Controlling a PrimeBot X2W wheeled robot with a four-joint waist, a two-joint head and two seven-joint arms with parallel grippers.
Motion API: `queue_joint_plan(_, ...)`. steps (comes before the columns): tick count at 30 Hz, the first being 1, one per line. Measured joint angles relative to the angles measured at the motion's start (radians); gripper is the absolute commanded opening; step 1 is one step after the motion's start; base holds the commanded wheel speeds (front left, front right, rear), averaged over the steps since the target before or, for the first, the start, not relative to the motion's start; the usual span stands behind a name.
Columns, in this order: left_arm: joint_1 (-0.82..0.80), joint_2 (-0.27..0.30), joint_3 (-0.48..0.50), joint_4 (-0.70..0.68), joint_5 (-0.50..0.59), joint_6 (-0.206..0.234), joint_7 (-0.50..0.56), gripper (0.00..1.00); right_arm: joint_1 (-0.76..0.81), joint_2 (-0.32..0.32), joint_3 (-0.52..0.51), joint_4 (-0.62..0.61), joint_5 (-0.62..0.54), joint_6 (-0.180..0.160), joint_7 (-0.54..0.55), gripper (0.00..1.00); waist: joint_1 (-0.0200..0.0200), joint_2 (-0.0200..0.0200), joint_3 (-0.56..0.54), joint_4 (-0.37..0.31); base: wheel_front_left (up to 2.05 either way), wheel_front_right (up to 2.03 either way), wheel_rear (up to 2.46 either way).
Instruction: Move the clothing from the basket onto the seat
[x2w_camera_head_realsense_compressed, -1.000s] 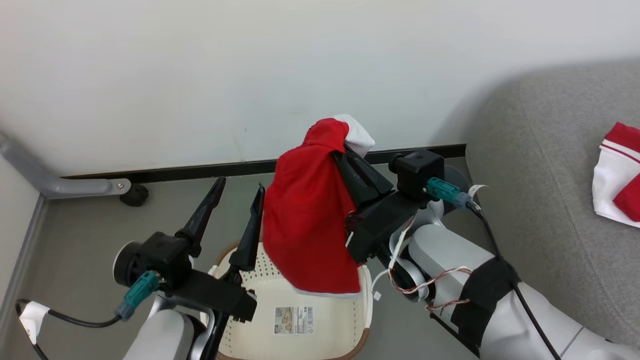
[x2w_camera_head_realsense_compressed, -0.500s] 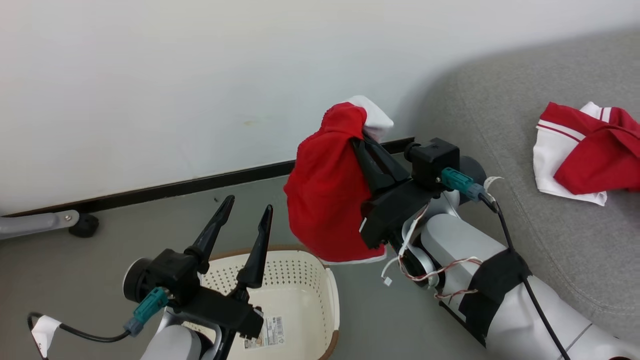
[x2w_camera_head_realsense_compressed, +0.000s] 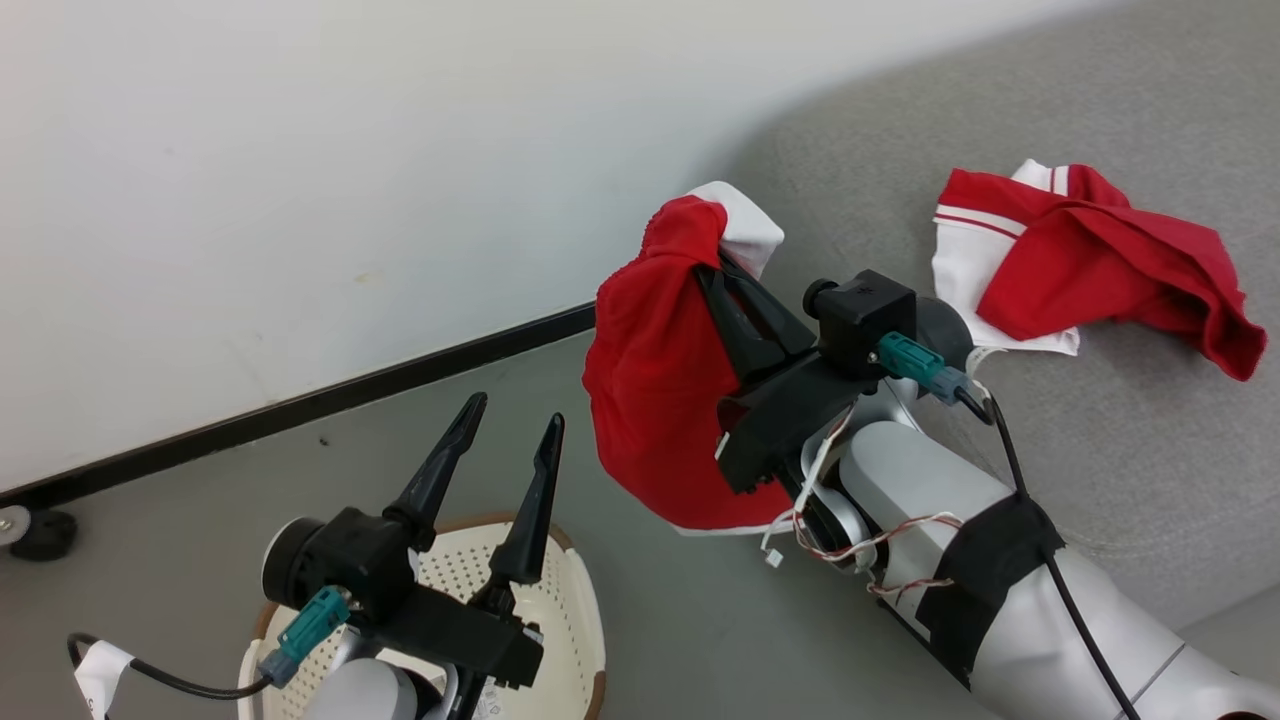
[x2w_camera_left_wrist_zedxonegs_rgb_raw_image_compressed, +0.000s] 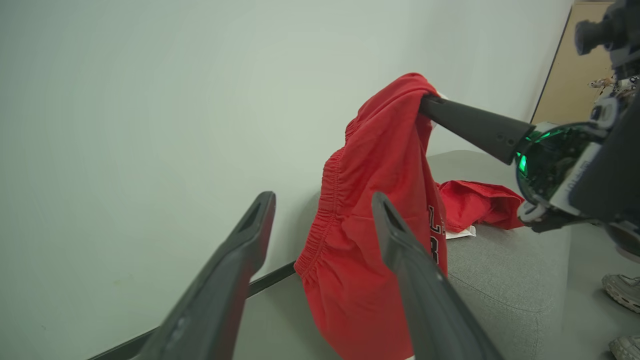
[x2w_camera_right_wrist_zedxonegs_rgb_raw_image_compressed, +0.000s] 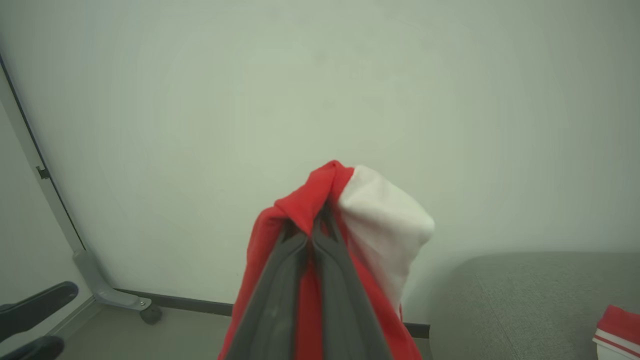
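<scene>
Pale wall (x2w_camera_head_realsense_compressed: 300, 150) and grey floor (x2w_camera_head_realsense_compressed: 650, 620) fill the upper left and middle of the head view, while the seat (x2w_camera_head_realsense_compressed: 1150, 450) curves across the right side. We see the right fingers (x2w_camera_head_realsense_compressed: 750, 315) pinched tight together on a top fold of one red garment (x2w_camera_head_realsense_compressed: 650, 400) at centre frame; gripping it high lets the cloth hang free and, we judge, clear the seat's edge on the way over. Their forearm (x2w_camera_head_realsense_compressed: 930, 480) reaches up from the lower right, wrist raised, fingers slanting toward the upper left. A second garment (x2w_camera_head_realsense_compressed: 1090, 260) lies crumpled on the seat at the upper right, its move apparently done. The basket (x2w_camera_head_realsense_compressed: 578, 615) sits on the floor at the lower left. Above it the left fingers (x2w_camera_head_realsense_compressed: 533, 500) stand spread wide, holding nothing, pointing up the frame, parked clear of the work, we think.
</scene>
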Motion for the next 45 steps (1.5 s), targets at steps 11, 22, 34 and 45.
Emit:
queue_joint_plan(11,0.000,-0.001,-0.014,-0.011,0.012,0.000,-0.008,1.00,0.005,0.001,-0.026,-0.017,-0.034,0.007,0.000,0.00,0.0000,0.0000,0.004,-0.144,0.00,0.00,0.00)
queue_joint_plan(22,-0.002,-0.035,-0.059,-0.014,0.022,-0.002,-0.008,1.00,0.052,-0.032,-0.064,-0.083,-0.062,0.016,0.000,0.00,0.0000,0.0000,0.000,-0.264,0.00,0.00,0.00)
queue_joint_plan(34,-0.008,-0.042,-0.088,0.003,0.022,-0.019,-0.007,1.00,0.060,-0.085,-0.112,-0.123,-0.126,0.015,0.000,0.00,0.0000,0.0000,0.023,-0.287,0.00,0.00,0.00)
queue_joint_plan(45,0.018,-0.012,-0.079,-0.004,0.022,-0.019,-0.007,1.00,-0.109,-0.206,-0.190,-0.104,-0.179,0.016,0.000,0.00,0.0000,0.0001,0.051,-0.276,0.00,0.00,0.00)
